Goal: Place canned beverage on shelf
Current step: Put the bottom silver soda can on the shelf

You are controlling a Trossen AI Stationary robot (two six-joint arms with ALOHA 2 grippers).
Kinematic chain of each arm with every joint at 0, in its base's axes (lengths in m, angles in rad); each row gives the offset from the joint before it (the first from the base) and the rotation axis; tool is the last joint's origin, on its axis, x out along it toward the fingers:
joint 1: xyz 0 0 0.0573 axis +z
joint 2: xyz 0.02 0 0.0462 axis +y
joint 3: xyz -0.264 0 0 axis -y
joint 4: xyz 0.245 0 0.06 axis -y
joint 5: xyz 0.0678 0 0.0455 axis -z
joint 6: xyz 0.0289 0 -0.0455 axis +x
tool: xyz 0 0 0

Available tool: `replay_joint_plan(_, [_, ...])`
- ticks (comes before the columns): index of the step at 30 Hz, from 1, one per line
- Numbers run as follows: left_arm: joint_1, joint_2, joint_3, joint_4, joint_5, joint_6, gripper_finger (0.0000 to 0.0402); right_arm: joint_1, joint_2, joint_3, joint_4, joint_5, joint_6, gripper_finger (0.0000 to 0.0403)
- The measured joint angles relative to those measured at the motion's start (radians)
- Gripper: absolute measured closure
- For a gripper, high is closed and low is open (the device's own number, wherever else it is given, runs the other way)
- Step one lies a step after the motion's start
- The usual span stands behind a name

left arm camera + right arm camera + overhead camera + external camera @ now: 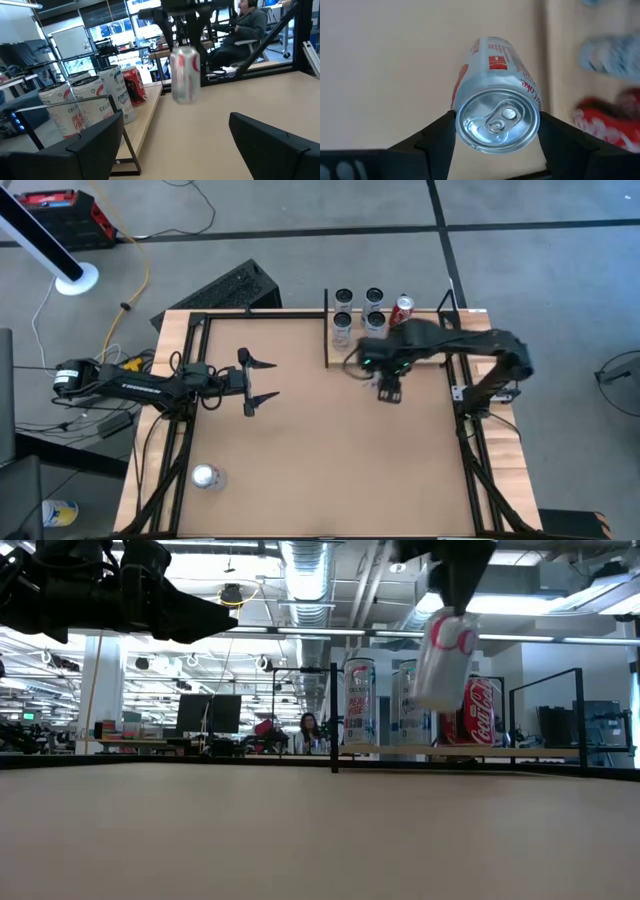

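Note:
My right gripper [388, 387] is shut on a silver and red can [443, 658], held in the air above the tabletop, just on the near side of the shelf. The shelf [345, 352] is a pale plank at the table's far right with a black rail at its left end. Several silver cans [343, 301] and a red can [404, 308] stand upright on it. My left gripper [250, 385] is open and empty over the table's left half, its fingers [95, 145] pointing toward the held can [185, 75]. My right gripper pinches the can between its two fingers, on opposite sides of the wall just below the top rim [456, 122]. The fingers come from above, pointing down. The can hangs below them, lid up, slightly tilted and lifted clear of the table.
Another silver can [205, 476] stands on the table near its near-left corner. Black frame rails [180, 430] run along the table's left and right sides. A person [250, 25] sits beyond the table.

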Motion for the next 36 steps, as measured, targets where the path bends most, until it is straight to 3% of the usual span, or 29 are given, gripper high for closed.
replay_joint_plan(8, [0.000,0.000,0.000,-0.005,0.000,0.004,0.0051,-0.077,-0.232,-0.168,-0.003,0.002,0.096,0.0130])
replay_joint_plan(17, [0.000,0.000,0.000,-0.002,0.000,0.003,0.0051,-0.211,-0.391,-0.373,-0.003,0.018,0.053,0.0130])
replay_joint_plan(36, [0.000,0.000,0.000,0.003,0.000,0.003,0.0051,-0.554,-0.389,-0.469,0.016,0.136,-0.177,0.0131])
